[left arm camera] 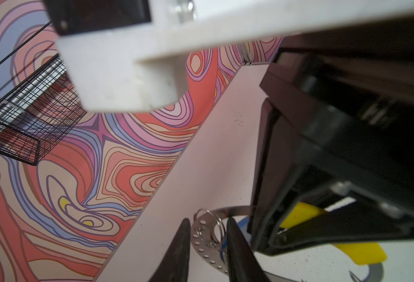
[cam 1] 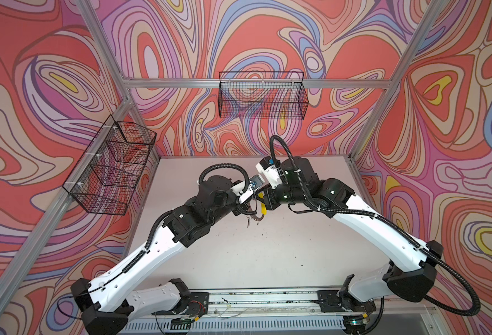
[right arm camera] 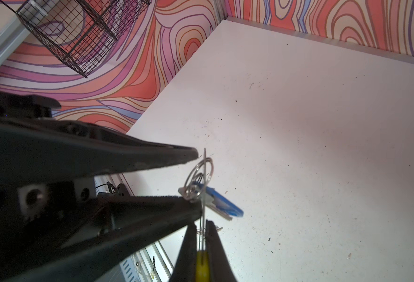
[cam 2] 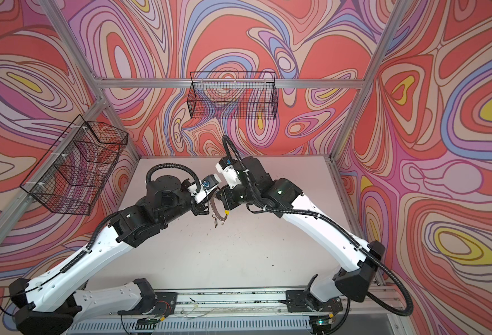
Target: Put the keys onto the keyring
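Observation:
The keyring [left arm camera: 201,244] is a thin grey perforated hoop with a yellow segment [right arm camera: 202,266]. My right gripper [right arm camera: 201,223] is shut on it at that yellow part and holds it edge-on above the table. My left gripper [left arm camera: 207,221] meets it from the other side. Its fingers are still part open around a small split ring [right arm camera: 199,175], right against the hoop's edge. A silver key with a blue tag [right arm camera: 223,205] hangs from that split ring. In both top views the hoop [cam 1: 254,216] [cam 2: 220,216] shows between the two wrists, with small wire rings [cam 1: 248,222] dangling below.
A black wire basket [cam 1: 263,95] hangs on the back wall and a tiered one [cam 1: 110,168] on the left wall. The white table [cam 1: 268,261] carries only dark specks. The arms' base rail [cam 1: 268,298] runs along the front edge.

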`<action>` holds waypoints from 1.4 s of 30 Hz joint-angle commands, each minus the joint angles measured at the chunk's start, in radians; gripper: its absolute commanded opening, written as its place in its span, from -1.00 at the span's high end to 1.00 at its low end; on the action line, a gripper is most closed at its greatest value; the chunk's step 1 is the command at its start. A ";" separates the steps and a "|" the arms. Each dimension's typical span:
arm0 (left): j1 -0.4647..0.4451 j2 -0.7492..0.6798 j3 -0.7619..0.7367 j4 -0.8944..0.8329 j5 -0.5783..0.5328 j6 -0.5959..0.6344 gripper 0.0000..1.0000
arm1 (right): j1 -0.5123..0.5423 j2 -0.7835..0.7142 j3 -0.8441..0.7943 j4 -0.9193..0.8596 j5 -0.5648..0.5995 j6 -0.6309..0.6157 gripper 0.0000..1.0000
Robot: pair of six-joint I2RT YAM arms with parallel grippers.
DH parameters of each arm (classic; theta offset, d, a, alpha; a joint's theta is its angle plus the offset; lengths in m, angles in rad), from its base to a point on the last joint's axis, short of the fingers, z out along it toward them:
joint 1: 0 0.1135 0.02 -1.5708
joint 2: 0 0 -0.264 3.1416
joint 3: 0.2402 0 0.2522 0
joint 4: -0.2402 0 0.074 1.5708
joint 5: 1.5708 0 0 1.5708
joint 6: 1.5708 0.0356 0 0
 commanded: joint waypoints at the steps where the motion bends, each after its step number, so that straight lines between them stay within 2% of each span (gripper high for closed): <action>1: -0.006 0.007 0.008 0.018 -0.023 -0.001 0.48 | 0.010 -0.003 0.016 0.035 -0.003 0.001 1.00; 9: -0.007 0.000 0.017 0.024 -0.045 -0.029 0.79 | 0.010 -0.008 0.003 0.045 -0.002 0.001 1.00; 21: -0.003 -0.001 0.036 0.025 -0.040 -0.124 0.78 | 0.013 -0.013 -0.001 0.055 -0.003 0.002 1.00; 30: 0.007 0.020 0.055 -0.002 0.015 -0.241 0.51 | 0.018 -0.019 -0.003 0.063 -0.011 0.003 1.00; 36: 0.023 0.032 0.076 -0.020 -0.011 -0.267 0.70 | 0.021 -0.031 -0.010 0.068 -0.006 0.004 1.00; 42: 0.032 0.032 0.089 -0.052 -0.041 -0.264 0.79 | 0.022 -0.035 -0.012 0.072 -0.005 0.005 1.00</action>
